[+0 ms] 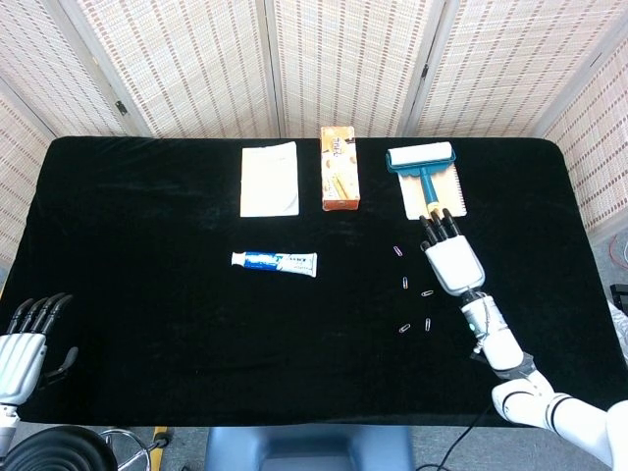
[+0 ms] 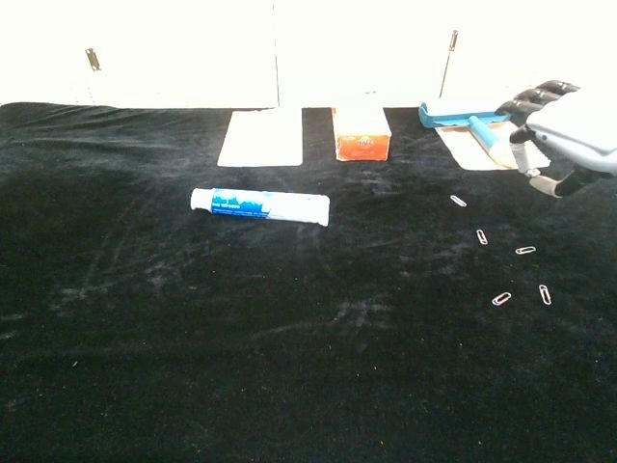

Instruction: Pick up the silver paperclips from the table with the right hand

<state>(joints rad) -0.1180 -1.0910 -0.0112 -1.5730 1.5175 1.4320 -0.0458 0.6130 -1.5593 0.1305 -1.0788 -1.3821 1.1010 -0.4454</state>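
The head view looks steeply down over the whole table [image 1: 147, 324]. The chest view sits low, facing across it. Both share the toothpaste [image 1: 274, 262]

The right hand [image 2: 569, 130] runs off the chest view's right edge, the left hand [image 1: 22, 339] is cropped at the head view's corner, and the roller's [image 1: 423, 167] handle end lies under fingertips.

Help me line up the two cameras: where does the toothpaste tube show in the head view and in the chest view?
Head view: the toothpaste tube lies left of centre on the black table, below the white booklet.
Chest view: the tube lies left of centre, in front of the booklet.
Shared landmark: the orange box, up and to the right of the tube in both.
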